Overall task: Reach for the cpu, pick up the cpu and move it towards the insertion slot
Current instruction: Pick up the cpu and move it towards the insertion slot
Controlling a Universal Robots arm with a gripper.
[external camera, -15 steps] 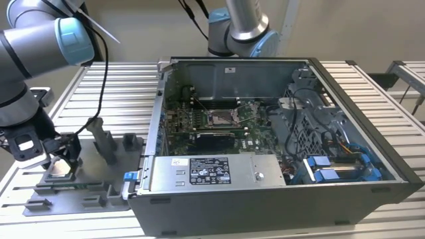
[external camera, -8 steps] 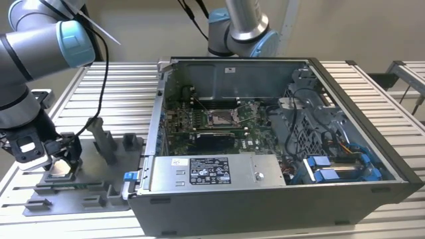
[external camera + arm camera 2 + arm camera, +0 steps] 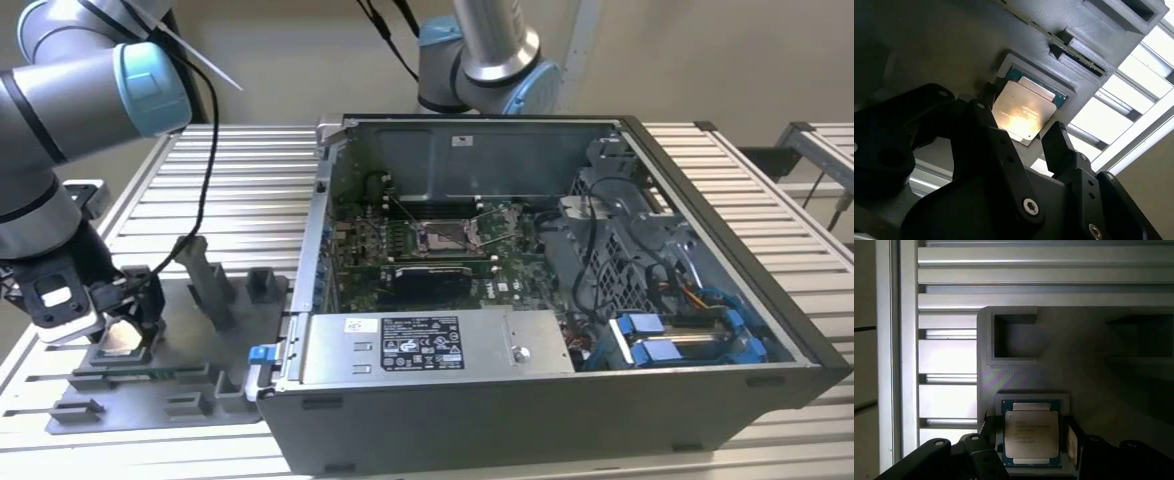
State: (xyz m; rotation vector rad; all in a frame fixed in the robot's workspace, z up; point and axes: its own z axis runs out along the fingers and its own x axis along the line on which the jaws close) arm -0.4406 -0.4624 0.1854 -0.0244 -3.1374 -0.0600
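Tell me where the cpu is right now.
The cpu sits in its pocket on the grey tray at the exterior view's left, beside the computer case, between the gripper's open fingers.

No text legible anywhere. On the flat metal top of the power supply (image 3: 334,358), near its middle: a label (image 3: 420,343), part white and part black, with print too fine to read. Toward that top's edge on the exterior view's left: a pale sticker (image 3: 521,353), unreadable. On the rear wall of the computer case (image 3: 534,155), close to its upper edge: a white sticker (image 3: 463,140), unreadable. On the metal top of the cpu (image 3: 1023,114) (image 3: 1031,434), in both wrist views: faint lines of marking, not decipherable.
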